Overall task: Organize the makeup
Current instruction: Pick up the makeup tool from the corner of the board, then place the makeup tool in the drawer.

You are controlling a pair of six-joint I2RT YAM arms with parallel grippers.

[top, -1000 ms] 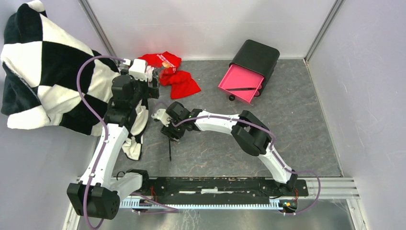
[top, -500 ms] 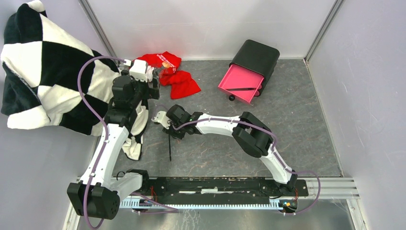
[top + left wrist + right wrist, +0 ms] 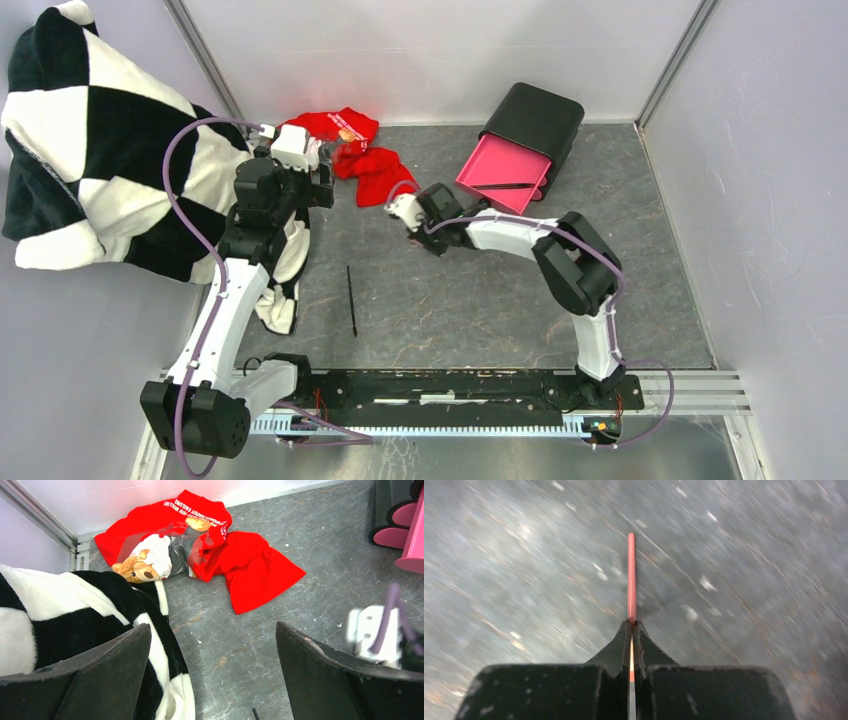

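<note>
My right gripper [image 3: 632,626] is shut on a thin reddish-pink stick [image 3: 631,575] that pokes out ahead of the fingertips, held above the grey floor. In the top view this gripper [image 3: 412,214] is in the middle, between the red cloth and the pink drawer, and the stick is too small to make out there. A thin black pencil [image 3: 351,300] lies alone on the floor; its tip [image 3: 255,713] shows at the bottom of the left wrist view. My left gripper [image 3: 212,630] is wide open and empty beside the blanket's edge. Another black pencil [image 3: 505,186] lies in the drawer.
A black box [image 3: 535,120] lies at the back right with its pink drawer [image 3: 495,172] pulled out, a small black ball [image 3: 484,204] at its front. The red cloth [image 3: 365,160] lies at the back. A black-and-white blanket [image 3: 90,150] covers the left side.
My right gripper has shut on the thin stick and swung towards the back and to the right, away from the black pencil, which stays on the floor. The left arm has not moved.
</note>
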